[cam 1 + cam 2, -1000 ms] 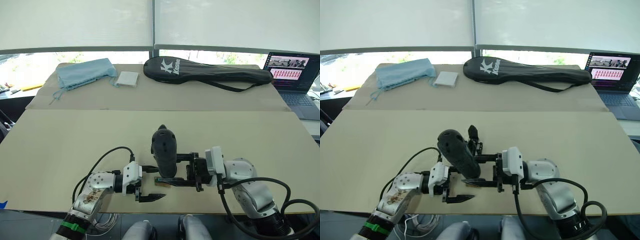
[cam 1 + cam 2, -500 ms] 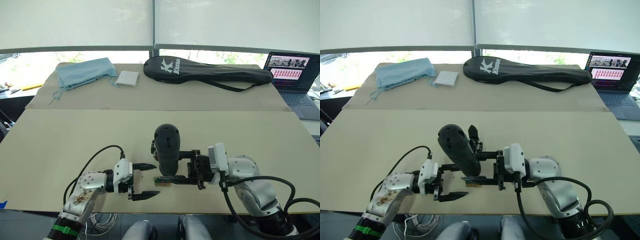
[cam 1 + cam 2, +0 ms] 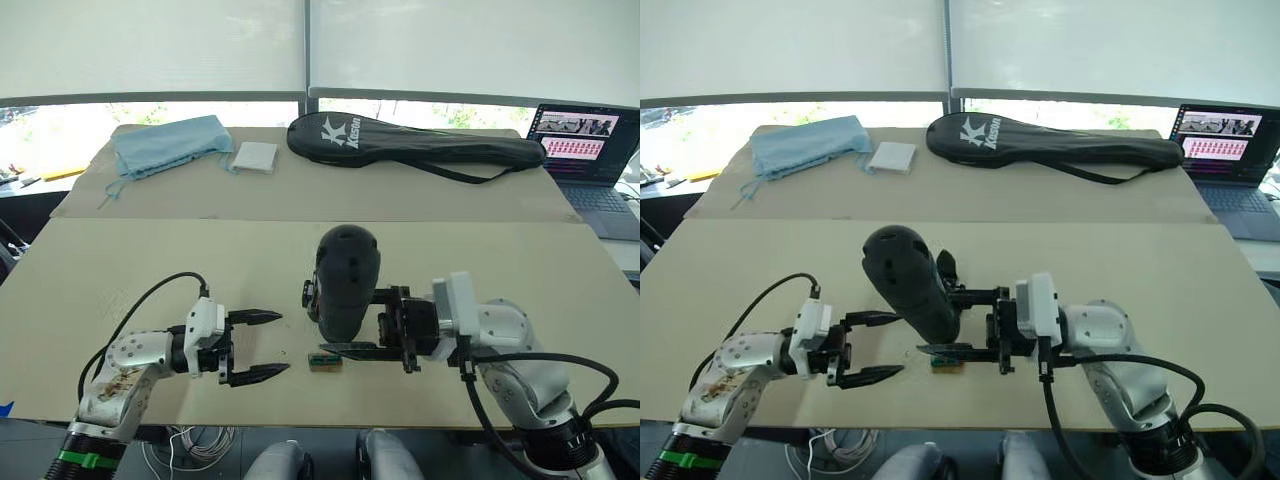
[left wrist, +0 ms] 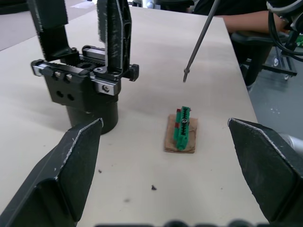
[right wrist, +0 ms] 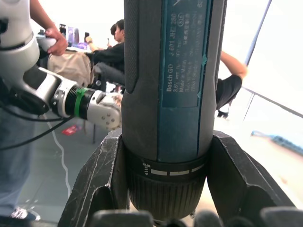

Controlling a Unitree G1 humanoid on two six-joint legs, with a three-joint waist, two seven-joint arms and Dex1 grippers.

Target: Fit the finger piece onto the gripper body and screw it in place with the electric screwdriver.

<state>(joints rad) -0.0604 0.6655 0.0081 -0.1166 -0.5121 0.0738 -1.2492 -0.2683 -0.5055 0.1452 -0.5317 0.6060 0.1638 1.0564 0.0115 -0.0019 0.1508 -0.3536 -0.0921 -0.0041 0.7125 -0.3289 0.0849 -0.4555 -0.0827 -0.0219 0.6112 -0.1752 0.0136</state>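
Two pincers, two jobs: right pincer [image 3: 405, 329] is clamped on the screwdriver [image 3: 343, 283], bit hanging well clear of the counter [image 3: 150, 260]. Left pincer [image 3: 255, 347] sits spread and empty. Gripper body [image 4: 87, 90] stands nearby with both fingers on, so I'd guess backing off's next: lift bit up and away.

"BOSCH GO" on the electric screwdriver [image 5: 182, 71]; a white "K" logo on the black racket bag [image 3: 420, 147]
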